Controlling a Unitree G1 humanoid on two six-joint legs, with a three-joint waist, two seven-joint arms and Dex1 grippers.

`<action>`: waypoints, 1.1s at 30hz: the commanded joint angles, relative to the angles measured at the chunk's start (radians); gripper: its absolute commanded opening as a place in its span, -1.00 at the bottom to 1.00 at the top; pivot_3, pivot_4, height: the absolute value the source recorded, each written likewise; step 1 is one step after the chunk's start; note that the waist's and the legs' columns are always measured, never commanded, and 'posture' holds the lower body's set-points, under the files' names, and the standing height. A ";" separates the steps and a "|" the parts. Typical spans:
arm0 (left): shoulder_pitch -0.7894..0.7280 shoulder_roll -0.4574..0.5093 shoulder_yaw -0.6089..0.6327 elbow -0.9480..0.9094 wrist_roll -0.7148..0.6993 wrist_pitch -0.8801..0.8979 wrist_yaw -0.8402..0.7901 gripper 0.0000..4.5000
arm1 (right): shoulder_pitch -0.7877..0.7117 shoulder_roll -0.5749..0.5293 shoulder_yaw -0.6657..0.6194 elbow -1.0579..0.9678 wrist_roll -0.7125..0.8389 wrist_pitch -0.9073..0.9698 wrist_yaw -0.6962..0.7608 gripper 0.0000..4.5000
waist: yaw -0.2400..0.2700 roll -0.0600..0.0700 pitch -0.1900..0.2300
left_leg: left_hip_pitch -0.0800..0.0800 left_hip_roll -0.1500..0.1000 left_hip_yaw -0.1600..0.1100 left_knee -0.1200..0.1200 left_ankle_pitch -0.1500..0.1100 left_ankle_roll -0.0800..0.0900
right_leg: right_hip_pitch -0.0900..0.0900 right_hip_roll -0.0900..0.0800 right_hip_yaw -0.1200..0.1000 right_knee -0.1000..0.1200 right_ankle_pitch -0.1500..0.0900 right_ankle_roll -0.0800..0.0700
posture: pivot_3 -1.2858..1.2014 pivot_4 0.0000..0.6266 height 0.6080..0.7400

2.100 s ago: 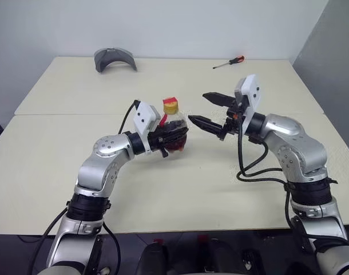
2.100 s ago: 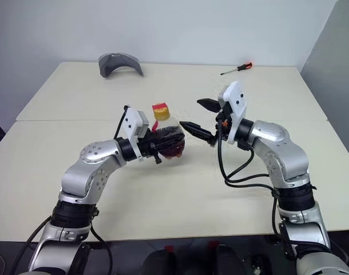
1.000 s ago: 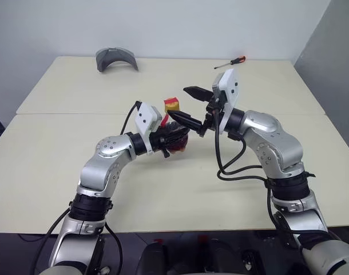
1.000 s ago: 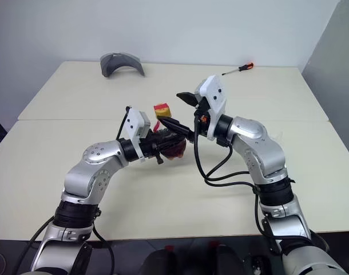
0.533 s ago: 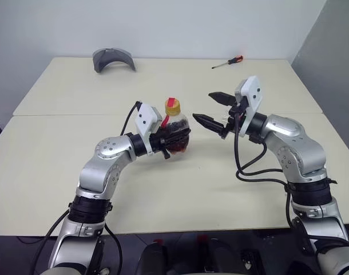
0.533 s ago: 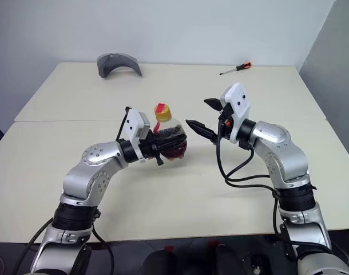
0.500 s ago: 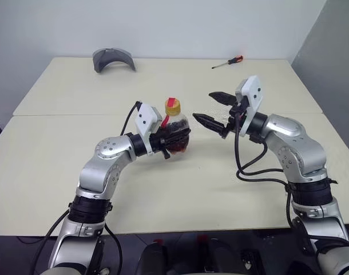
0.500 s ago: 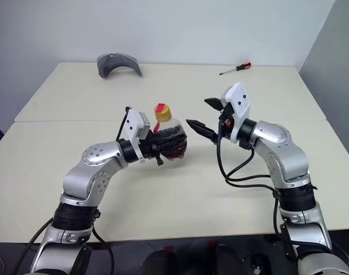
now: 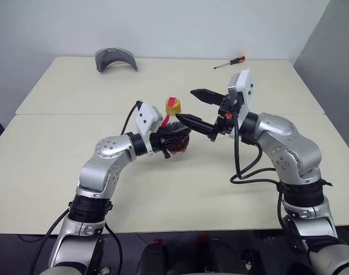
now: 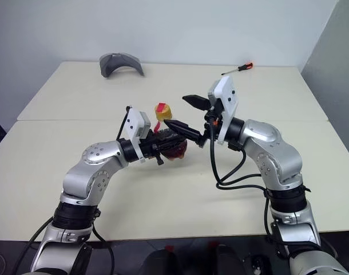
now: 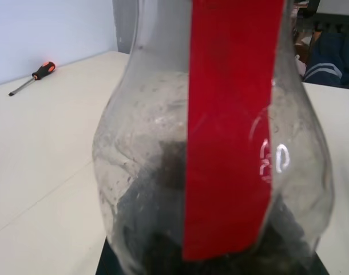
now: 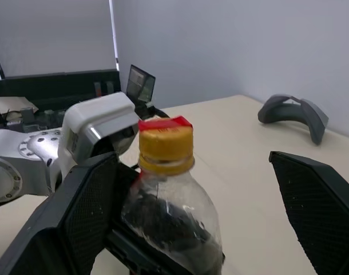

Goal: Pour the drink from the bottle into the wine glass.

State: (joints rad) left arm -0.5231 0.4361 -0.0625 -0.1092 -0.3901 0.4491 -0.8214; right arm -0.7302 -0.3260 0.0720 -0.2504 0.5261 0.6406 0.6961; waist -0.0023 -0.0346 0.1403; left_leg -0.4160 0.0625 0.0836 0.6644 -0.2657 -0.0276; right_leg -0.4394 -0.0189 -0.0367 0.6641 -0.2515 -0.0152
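Counter of pale cream under you, two slabs meeting at a seam, white wall behind. Your left gripper has its jaws pinched on the bottle, drink low inside. Your right gripper has its jaws spread just short of the yellow cap. Beyond them lie a screwdriver and a grey curved piece.

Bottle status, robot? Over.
Left hand shut on bottle. Right hand open, just short of yellow cap. Cap still on; wine glass unsighted.

Clear bottle with red label strip, yellow cap, dark brown drink, orange-handled screwdriver, cream table
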 commanded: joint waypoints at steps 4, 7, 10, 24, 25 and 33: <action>-0.033 -0.003 0.006 -0.032 -0.011 -0.014 -0.007 -0.55 | -0.030 0.021 0.019 0.011 -0.039 -0.047 -0.013 1.00 | 0.000 0.000 0.000 | 0.000 0.000 0.000 0.000 0.000 0.000 | 0.000 0.000 0.000 0.000 0.000 0.000 | 0.03 -0.52 1.00; -0.035 -0.005 0.006 -0.029 -0.011 -0.015 -0.005 -0.55 | -0.031 0.027 0.025 0.017 -0.051 -0.055 -0.015 1.00 | 0.000 0.000 0.000 | 0.000 0.000 0.000 0.000 0.000 0.000 | 0.000 0.000 0.000 0.000 0.000 0.000 | 0.03 -0.52 1.00; -0.035 -0.007 0.006 -0.030 -0.011 -0.015 -0.003 -0.55 | -0.033 0.030 0.026 0.021 -0.056 -0.058 -0.017 1.00 | 0.000 0.000 0.000 | 0.000 0.000 0.000 0.000 0.000 0.000 | 0.000 0.000 0.000 0.000 0.000 0.000 | 0.03 -0.52 1.00; -0.027 -0.006 0.009 -0.027 -0.010 -0.018 -0.004 -0.55 | -0.047 0.046 0.000 0.020 -0.014 -0.038 -0.011 1.00 | 0.000 0.000 0.000 | 0.000 0.000 0.000 0.000 0.000 0.000 | 0.000 0.000 0.000 0.000 0.000 0.000 | 0.03 -0.52 1.00; -0.027 -0.006 0.009 -0.027 -0.010 -0.018 -0.004 -0.55 | -0.046 0.045 0.000 0.016 -0.007 -0.035 -0.009 1.00 | 0.000 0.000 0.000 | 0.000 0.000 0.000 0.000 0.000 0.000 | 0.000 0.000 0.000 0.000 0.000 0.000 | 0.03 -0.52 1.00; -0.028 -0.006 0.007 -0.028 -0.010 -0.016 -0.006 -0.55 | -0.037 0.025 -0.004 0.020 -0.013 -0.038 -0.016 1.00 | 0.000 0.000 0.000 | 0.000 0.000 0.000 0.000 0.000 0.000 | 0.000 0.000 0.000 0.000 0.000 0.000 | 0.03 -0.52 1.00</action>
State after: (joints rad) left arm -0.5309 0.4330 -0.0629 -0.1080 -0.3898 0.4494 -0.8211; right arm -0.7587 -0.2960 0.0976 -0.1951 0.5033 0.6174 0.6771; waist -0.0021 -0.0346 0.1403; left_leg -0.4161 0.0625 0.0836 0.6644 -0.2657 -0.0276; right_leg -0.4394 -0.0189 -0.0368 0.6642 -0.2515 -0.0152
